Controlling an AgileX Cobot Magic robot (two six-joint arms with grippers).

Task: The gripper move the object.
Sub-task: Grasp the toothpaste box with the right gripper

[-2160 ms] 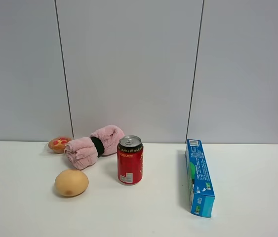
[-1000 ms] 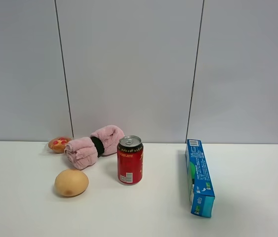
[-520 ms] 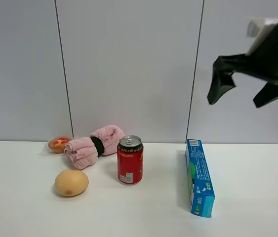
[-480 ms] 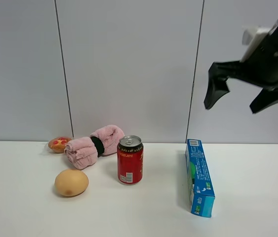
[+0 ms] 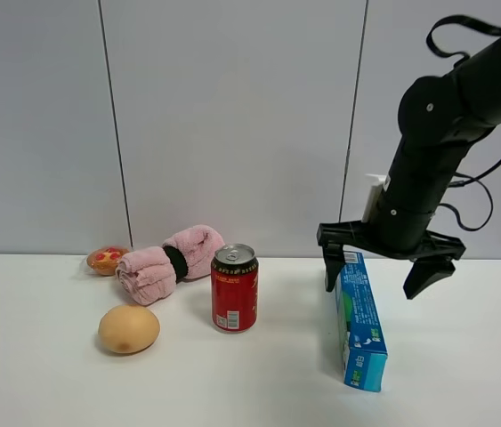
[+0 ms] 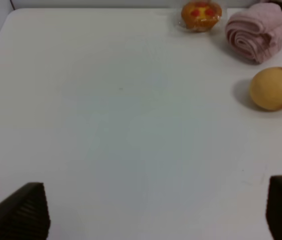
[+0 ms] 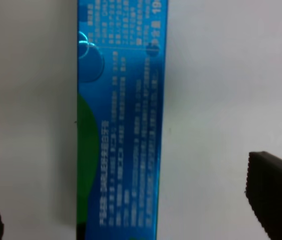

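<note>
Descent noted: right end effector [image 5: 379, 274], jaws spread wide, has dropped from above, the unmoved toothpaste box [image 5: 359, 322] on the table [image 5: 72, 391] now lying between and below its fingers [image 5: 330, 267].

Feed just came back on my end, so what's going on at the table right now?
The right gripper hangs open over the far end of the toothpaste box, with one finger on each side of it and gaps on both sides in the right wrist view. It has not gripped the box, which lies flat on the table. The left gripper is open over bare tabletop and holds nothing. The red can and tan ball sit apart to the left.
</note>
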